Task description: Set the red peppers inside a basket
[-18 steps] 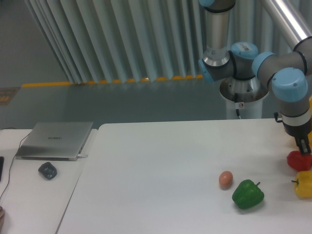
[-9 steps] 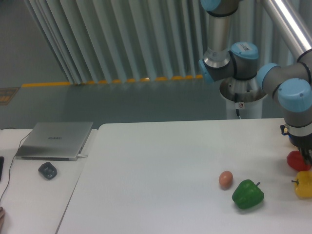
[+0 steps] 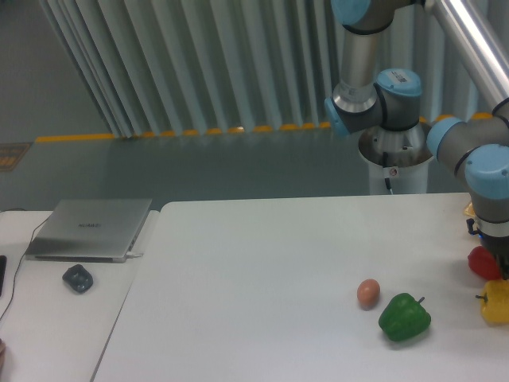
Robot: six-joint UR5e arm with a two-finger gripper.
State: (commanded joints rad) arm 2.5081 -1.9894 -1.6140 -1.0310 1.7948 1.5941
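Red bell pepper sits at the far right edge of the white table, glossy and partly cut off by the frame, with the robot's wrist directly over it. Just below it, touching or nearly so, lies a yellow bell pepper, also clipped by the right edge. A small patch of yellow-orange shows at the frame edge above the red pepper, behind the wrist, too little to identify. The UR5e arm rises from a round white pedestal behind the table; its grey tubes and pale blue joint caps climb out of the top of the view, then a long silver link comes down diagonally from the upper right. The last joints bend downward so that the wrist points straight at the table, over the red pepper. The gripper is mostly outside the frame, only a dark sliver showing beside the pepper, so it cannot be told whether the jaws are spread or closed, or whether they touch the pepper. Nearer the middle right of the table a green bell pepper lies with its stem up to the right, and a brown egg rests just beside it on the left. On a lower side desk at the left sit a closed silver laptop and a dark computer mouse.
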